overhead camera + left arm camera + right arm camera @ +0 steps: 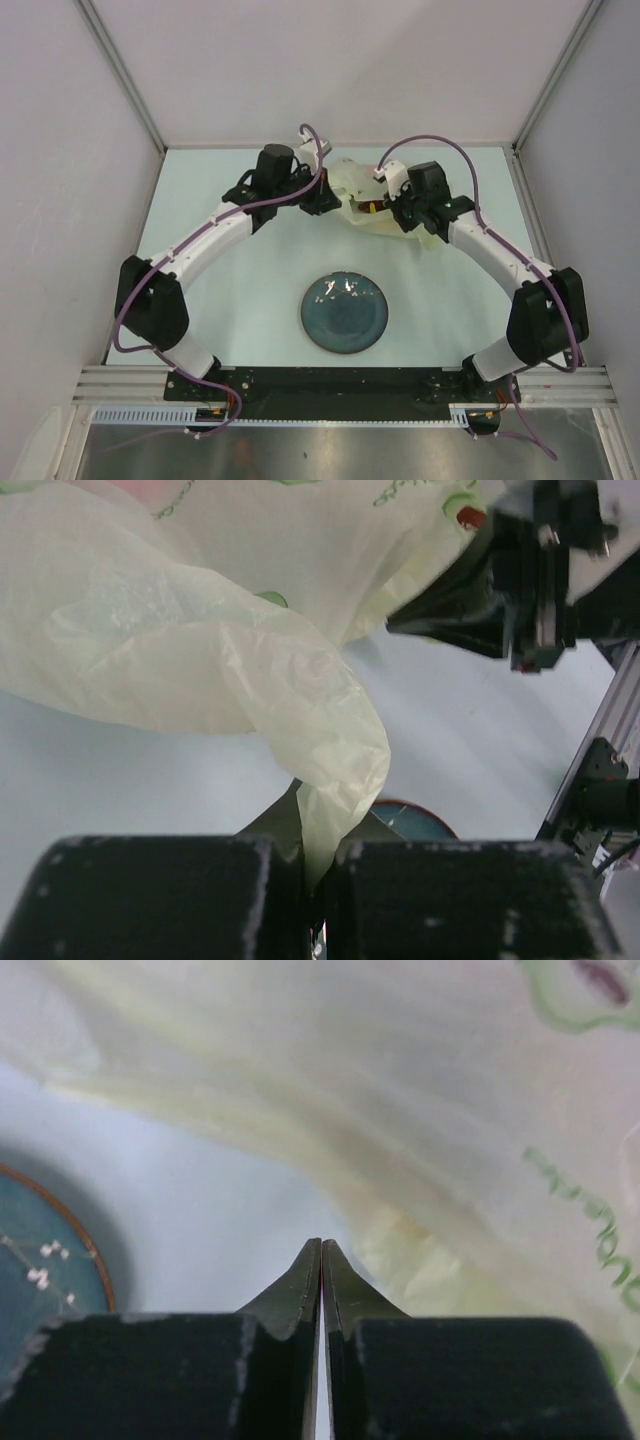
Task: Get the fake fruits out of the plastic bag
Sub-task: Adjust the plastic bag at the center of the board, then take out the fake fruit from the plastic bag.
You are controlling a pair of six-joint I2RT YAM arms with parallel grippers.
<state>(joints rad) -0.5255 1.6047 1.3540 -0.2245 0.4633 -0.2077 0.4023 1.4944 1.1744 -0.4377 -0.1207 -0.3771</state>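
At the far middle of the pale bench (250,290), I have both arms meeting over the large crinkly translucent pale yellow-green plastic bag (362,188), which lies in a loose heap between them. The left fingers (322,197) reach the bag from its left side. From the left wrist I see those left fingers (285,845) clamped together on a hanging fold of the plastic bag (200,650), the film pinched in the slit between them. The right fingers (397,212) sit at the bag's right side. From the right wrist the right fingers (315,1270) are pressed together with only a hairline gap and nothing between them, and the plastic bag (400,1110) fills the view just past their tips.

Of the small plastic fake fruits (370,208) I make out only a red and yellow patch through the film beside the right fingers; which fruit it is I cannot tell.

The dark blue-green round plate (345,313) rests on the bench nearer the arm bases, well apart from the bag.
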